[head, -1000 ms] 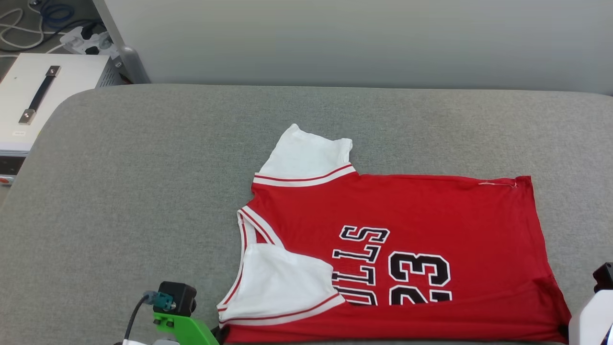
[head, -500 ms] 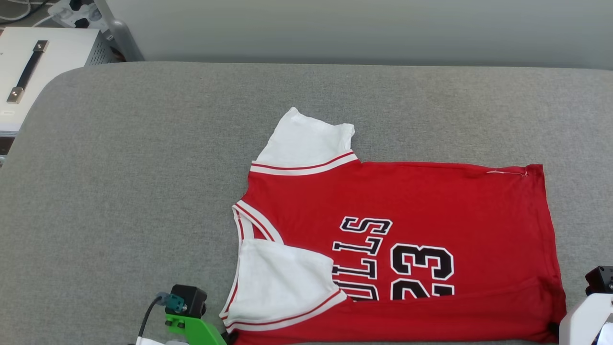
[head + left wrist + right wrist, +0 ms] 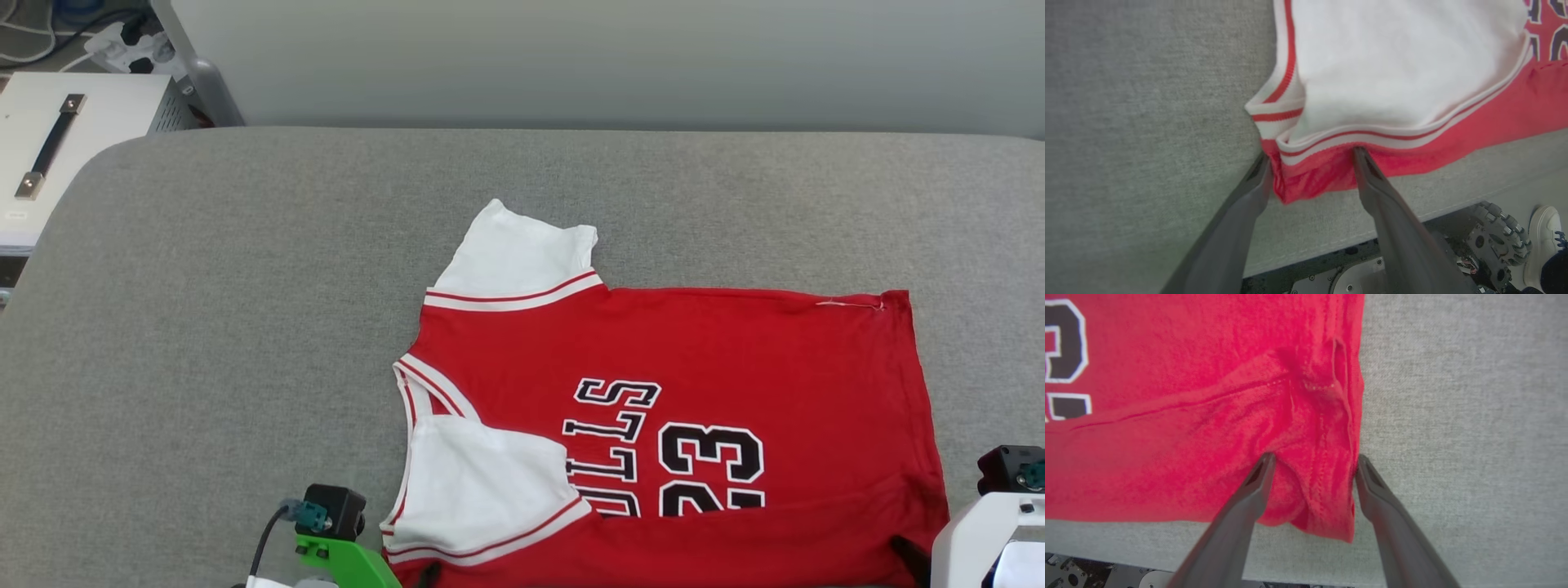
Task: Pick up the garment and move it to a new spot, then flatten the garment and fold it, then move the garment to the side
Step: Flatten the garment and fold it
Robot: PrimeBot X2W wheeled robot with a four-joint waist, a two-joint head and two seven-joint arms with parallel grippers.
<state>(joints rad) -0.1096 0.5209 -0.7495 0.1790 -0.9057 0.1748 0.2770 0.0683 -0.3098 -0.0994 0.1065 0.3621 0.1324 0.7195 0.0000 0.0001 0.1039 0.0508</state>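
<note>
Far L, a white case (image 3: 90, 114) w/ black handle sits beside the grey padded surface (image 3: 245, 327). L gripper (image 3: 1311, 154) at the near edge: fingers spread wide, gripping nothing, the red hem corner loose btwn them. The garment (image 3: 694, 351) lies flat on the surface, R of centre, near edge folded up, one white sleeve over the chest. R gripper (image 3: 1315, 456) also wide apart, straddling the bunched red corner, no hold.

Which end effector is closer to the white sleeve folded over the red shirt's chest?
Left. The left end effector stands open astride the soft red shirt's corner right under that white striped-trim sleeve; the right end effector is open at the opposite hem corner.
</note>
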